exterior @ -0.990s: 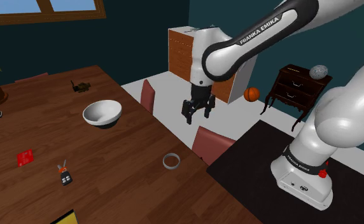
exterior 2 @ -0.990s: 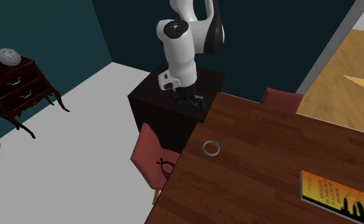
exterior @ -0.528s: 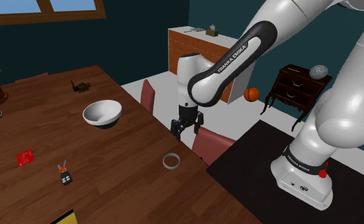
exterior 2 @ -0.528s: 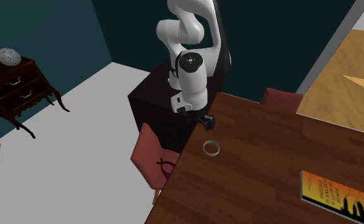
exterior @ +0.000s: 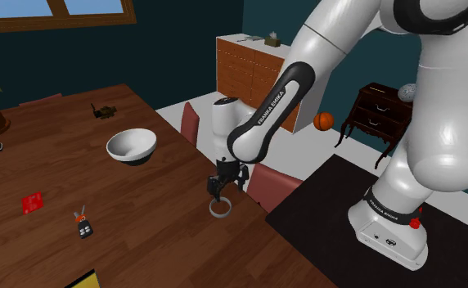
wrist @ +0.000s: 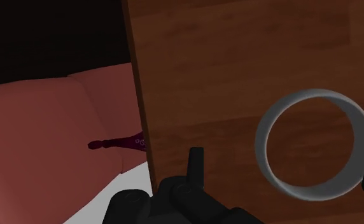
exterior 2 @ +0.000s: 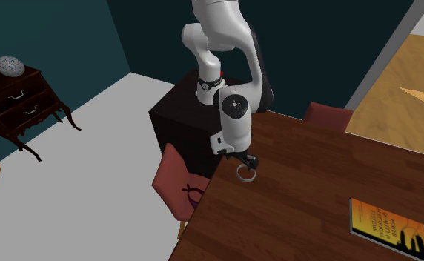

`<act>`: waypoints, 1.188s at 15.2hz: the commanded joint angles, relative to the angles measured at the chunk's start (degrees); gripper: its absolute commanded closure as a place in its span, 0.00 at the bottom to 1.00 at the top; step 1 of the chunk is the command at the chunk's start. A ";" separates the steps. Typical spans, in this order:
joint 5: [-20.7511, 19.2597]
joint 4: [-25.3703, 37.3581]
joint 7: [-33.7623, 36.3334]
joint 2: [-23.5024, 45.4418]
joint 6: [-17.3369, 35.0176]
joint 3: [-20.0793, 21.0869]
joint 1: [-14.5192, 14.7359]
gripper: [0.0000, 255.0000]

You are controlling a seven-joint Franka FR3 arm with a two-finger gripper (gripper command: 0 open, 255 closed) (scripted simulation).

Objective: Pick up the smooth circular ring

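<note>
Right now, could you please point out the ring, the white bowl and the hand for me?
ring (wrist: 262, 144): wrist view, on the grey band itself, not the hole.
white bowl (exterior: 132, 144): shoulder view, on its inner wall.
hand (exterior: 220, 195): shoulder view, midway between its fingertips, just above the ring.

The ring (exterior: 219, 208) is lying on the table (exterior: 52, 176) close to the edge nearest the stand (exterior: 322, 209), and the gripper (exterior: 220, 193) is hanging just above it, its fingers (wrist: 195, 164) standing apart with the ring between them. In the shoulder view the bowl (exterior: 132, 146) is sitting up and to the ring's left, while a chair (exterior: 271, 185) is standing just beyond the table edge to its right. In the second exterior view the book (exterior 2: 389, 228) is lying on the table well apart from the ring, toward the lower right
</note>
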 commanded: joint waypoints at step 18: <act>-1.63 0.82 0.75 4.83 3.90 -1.30 1.15 1.00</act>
